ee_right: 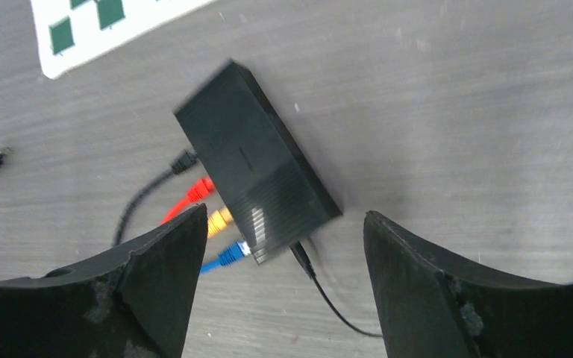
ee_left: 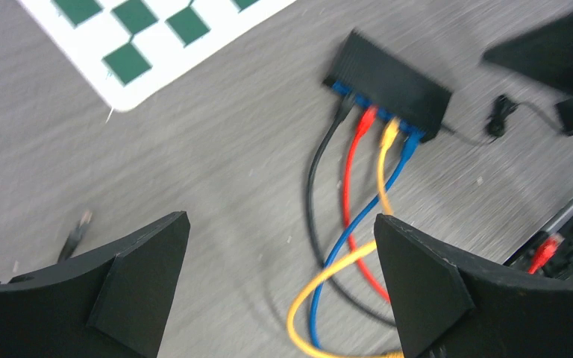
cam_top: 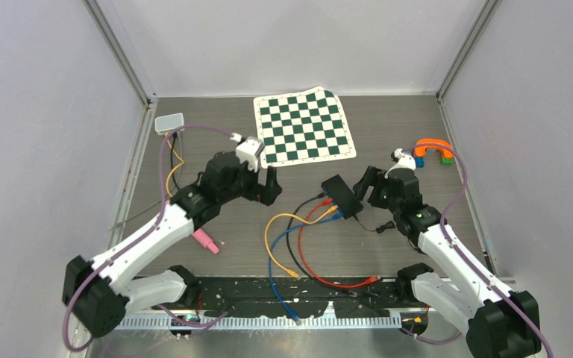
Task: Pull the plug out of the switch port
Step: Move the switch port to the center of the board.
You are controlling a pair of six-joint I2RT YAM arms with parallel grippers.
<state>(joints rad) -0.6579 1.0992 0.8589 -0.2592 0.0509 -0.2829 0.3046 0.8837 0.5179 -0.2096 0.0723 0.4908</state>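
Note:
The black switch [cam_top: 342, 195] lies mid-table with black, red, yellow and blue cables plugged into its left side. In the left wrist view the plugs sit in a row: black plug [ee_left: 343, 106], red plug [ee_left: 365, 116], yellow plug [ee_left: 390, 131], blue plug [ee_left: 411, 142]. My left gripper [cam_top: 270, 186] [ee_left: 280, 220] is open, to the left of the switch [ee_left: 392, 80] and apart from it, over the cable loops. My right gripper [cam_top: 363, 185] [ee_right: 285, 215] is open at the right of the switch [ee_right: 257, 168], its fingers either side of the near corner, holding nothing.
A green-and-white checkered mat [cam_top: 304, 127] lies at the back. A small white box [cam_top: 168, 122] sits at the back left, a pink piece [cam_top: 206, 241] at the front left, coloured blocks [cam_top: 434, 151] at the right. The switch's thin black power cord [cam_top: 378, 226] trails right.

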